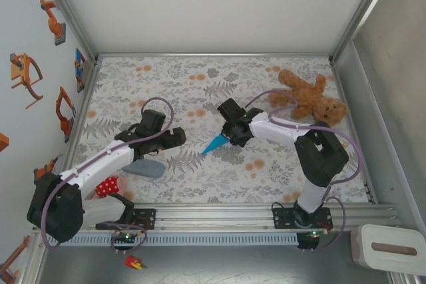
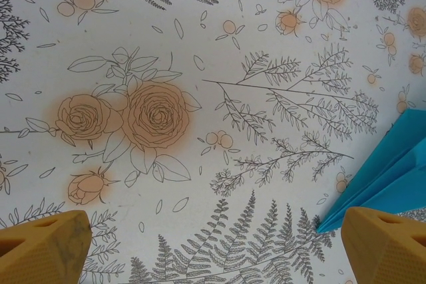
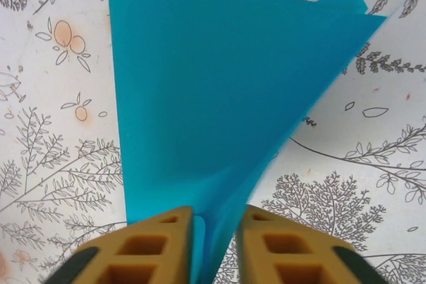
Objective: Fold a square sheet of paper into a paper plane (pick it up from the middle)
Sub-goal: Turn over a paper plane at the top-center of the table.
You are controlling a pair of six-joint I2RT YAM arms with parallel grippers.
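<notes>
The paper plane (image 1: 214,143) is a narrow turquoise-blue dart near the middle of the floral mat. Its tip points toward the near left. My right gripper (image 1: 230,138) holds its wider end. In the right wrist view the folded sheet fans out (image 3: 219,98) ahead of the fingers, and its creased keel stands pinched in my right gripper (image 3: 214,244). My left gripper (image 1: 174,136) hovers just left of the plane's tip, wide open. In the left wrist view the plane's tip (image 2: 393,171) reaches in beside the right fingertip, and nothing lies in my left gripper (image 2: 214,247).
A brown teddy bear (image 1: 313,98) lies at the far right of the mat. A grey-blue oblong case (image 1: 144,167) sits under the left arm, with a red spotted object (image 1: 106,186) beside it. Metal frame rails border the mat.
</notes>
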